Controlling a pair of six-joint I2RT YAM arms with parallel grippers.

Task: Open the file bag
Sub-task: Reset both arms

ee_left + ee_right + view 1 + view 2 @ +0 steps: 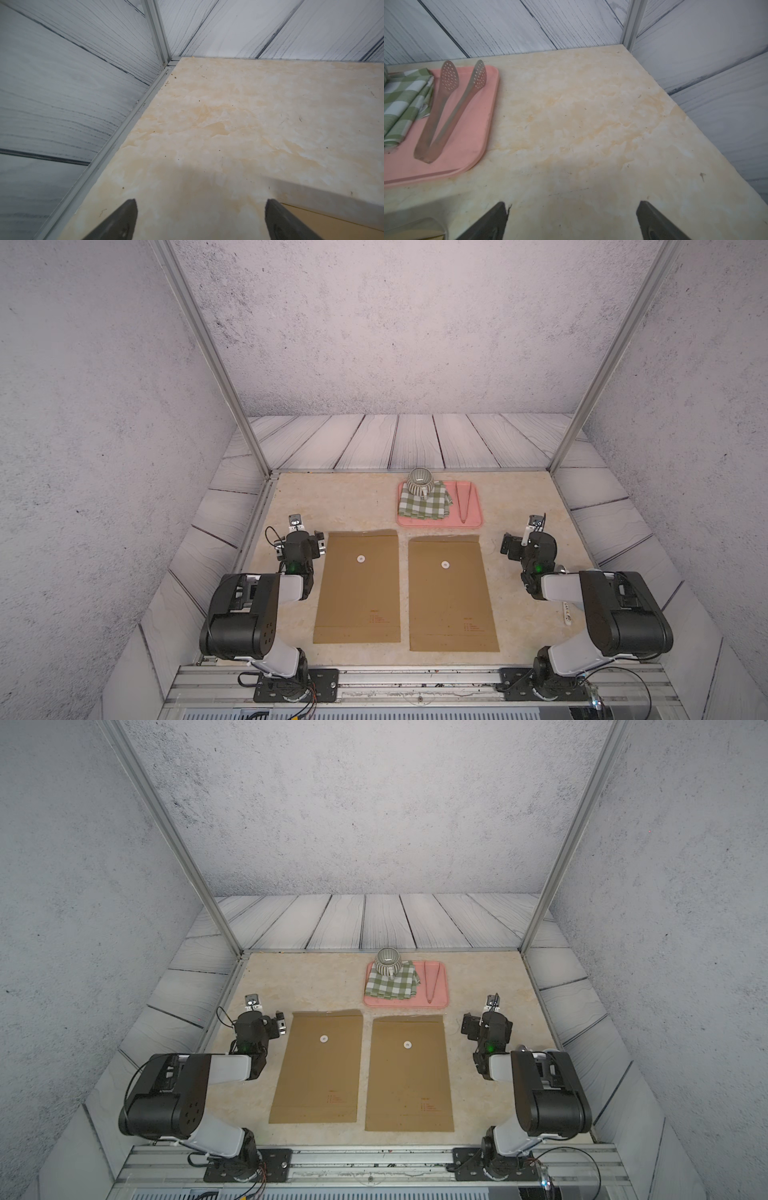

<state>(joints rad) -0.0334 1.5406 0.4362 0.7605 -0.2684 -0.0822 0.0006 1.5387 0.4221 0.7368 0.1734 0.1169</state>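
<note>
Two brown paper file bags lie flat side by side in the middle of the table, the left file bag (357,593) (320,1073) and the right file bag (451,601) (409,1081). Each has a white round clasp disc (360,559) (445,564) near its far end. My left gripper (300,546) (200,207) hangs open just left of the left bag's far corner, a brown corner of which (332,224) shows beside one finger. My right gripper (527,545) (572,209) hangs open to the right of the right bag. Only bare table lies between each gripper's fingers.
A pink tray (476,522) (471,158) stands behind the bags with a striped mug (419,481), a green checked cloth (424,506) and metal tongs (446,108) on it. A small white object (566,614) lies by the right arm. Walls close in on three sides.
</note>
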